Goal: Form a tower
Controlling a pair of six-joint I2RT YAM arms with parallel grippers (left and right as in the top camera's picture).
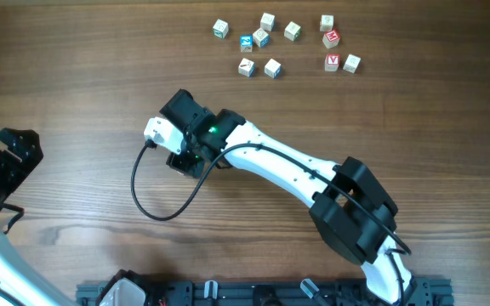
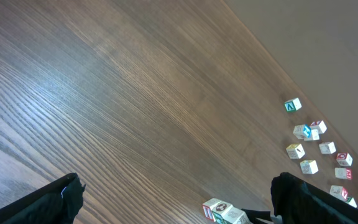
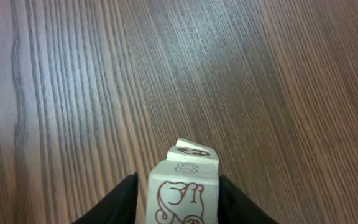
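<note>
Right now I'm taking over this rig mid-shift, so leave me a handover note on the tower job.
Left gripper: open, empty, off to its own side.
Right gripper: mid-table, fingers against both sides of the tower's nearest cube.
The tower: three stacked cubes show in the right wrist view.
Loose cubes: about ten, clustered at the far side.
Left to do: release without toppling, probably then add more cubes.

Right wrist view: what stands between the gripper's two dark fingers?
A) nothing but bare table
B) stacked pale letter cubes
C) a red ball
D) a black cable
B: the tower of pale letter cubes stands between the dark fingers of the right gripper.
</note>
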